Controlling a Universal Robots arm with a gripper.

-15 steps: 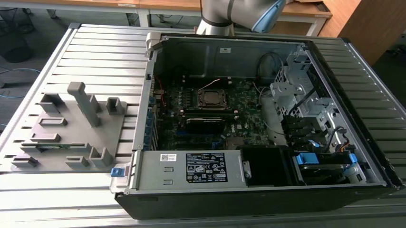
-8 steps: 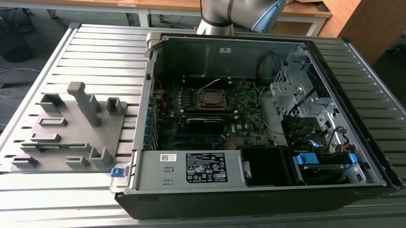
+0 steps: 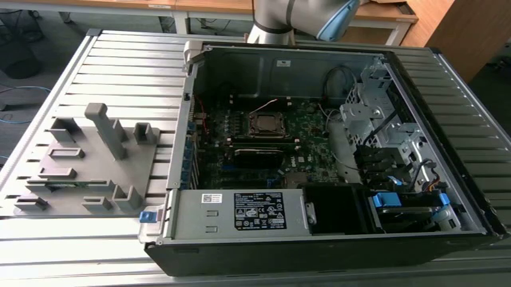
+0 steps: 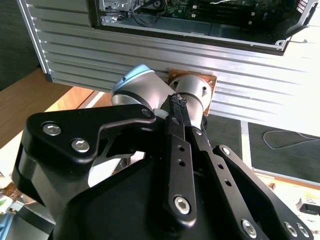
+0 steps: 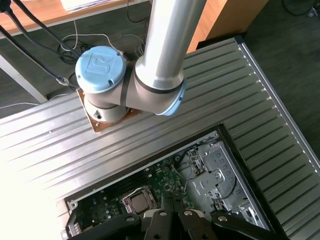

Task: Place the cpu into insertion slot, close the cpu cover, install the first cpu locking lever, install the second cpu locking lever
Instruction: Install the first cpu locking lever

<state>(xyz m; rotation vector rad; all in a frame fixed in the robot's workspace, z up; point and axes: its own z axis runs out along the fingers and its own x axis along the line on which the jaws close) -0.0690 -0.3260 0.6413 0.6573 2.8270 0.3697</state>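
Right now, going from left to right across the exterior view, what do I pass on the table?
Grey plastic rack → the open computer case's side wall → the processor socket on the green board → the metal drive cage.

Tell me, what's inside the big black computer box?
A green circuit board with the square insertion slot. The grey power box hides whatever lies under it.
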